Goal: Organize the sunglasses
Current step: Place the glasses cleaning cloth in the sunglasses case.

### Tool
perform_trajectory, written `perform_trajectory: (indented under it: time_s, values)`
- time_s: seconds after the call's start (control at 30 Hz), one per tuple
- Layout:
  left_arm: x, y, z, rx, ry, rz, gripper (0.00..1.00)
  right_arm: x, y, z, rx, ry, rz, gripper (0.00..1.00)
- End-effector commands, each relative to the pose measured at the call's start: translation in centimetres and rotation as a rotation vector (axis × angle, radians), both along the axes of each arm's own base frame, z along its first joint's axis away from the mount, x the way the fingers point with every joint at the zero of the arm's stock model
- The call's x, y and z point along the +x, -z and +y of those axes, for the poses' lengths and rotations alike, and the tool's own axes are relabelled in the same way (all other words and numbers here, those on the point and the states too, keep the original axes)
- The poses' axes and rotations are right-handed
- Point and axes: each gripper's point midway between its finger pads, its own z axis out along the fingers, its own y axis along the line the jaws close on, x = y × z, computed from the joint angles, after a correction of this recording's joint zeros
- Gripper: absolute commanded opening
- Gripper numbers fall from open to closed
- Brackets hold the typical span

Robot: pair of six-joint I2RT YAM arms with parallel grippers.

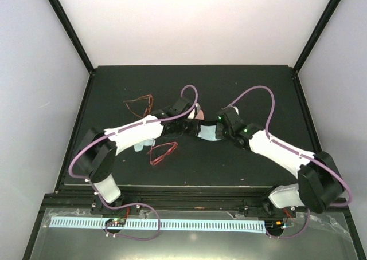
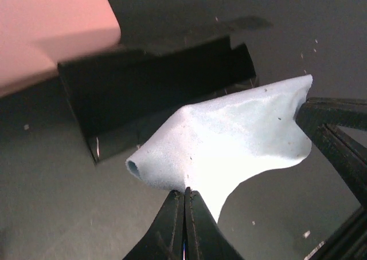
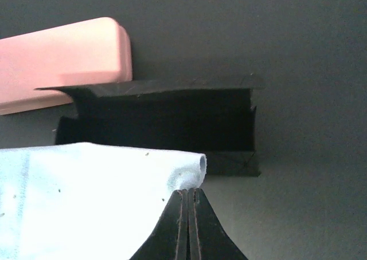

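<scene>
Both grippers are shut on one light blue cloth and hold it stretched between them at the table's middle. My left gripper pinches one corner of the cloth. My right gripper pinches another corner of the cloth. In the top view the left gripper and right gripper are close together. The brownish-amber sunglasses lie at the back left. The red-pink sunglasses lie in front of the left arm. Neither pair is touched.
An open black case lies just behind the cloth and shows in the right wrist view too. A pink case lies behind it, seen also in both wrist views. Another light blue cloth peeks from under the left arm.
</scene>
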Motion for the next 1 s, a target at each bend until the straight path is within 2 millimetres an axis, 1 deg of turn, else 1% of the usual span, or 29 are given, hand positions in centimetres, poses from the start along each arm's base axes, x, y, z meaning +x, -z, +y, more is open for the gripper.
perform_trajectory:
  time_s: [0.0,0.07,0.23,0.4,0.57,0.73,0.97]
  values:
    - [2.2,0.9,-0.4,0.043,0.008,0.01,0.02,2.3,0.3,-0.9,-0.063,0.015,-0.001,0.01]
    - [2.8,1.5,-0.6,0.053,0.008,0.023,0.01,3.1,0.8,-1.2,-0.076,0.027,0.011,0.01]
    - [4.3,2.6,-0.9,0.055,0.002,0.041,0.02,4.4,1.8,-1.3,-0.089,0.033,0.034,0.01]
    - [5.0,4.0,-1.0,0.072,0.002,0.063,0.02,5.3,3.3,-1.3,-0.099,0.035,0.066,0.01]
    - [5.7,5.2,-0.5,0.091,-0.019,0.083,0.02,5.9,4.4,-1.5,-0.122,0.04,0.084,0.01]
    - [6.2,5.7,-0.5,0.096,-0.028,0.086,0.01,6.5,5.0,-1.6,-0.147,0.043,0.09,0.01]
    - [7.0,6.0,-0.4,0.113,-0.031,0.094,0.02,7.3,5.4,-1.8,-0.182,0.044,0.091,0.01]
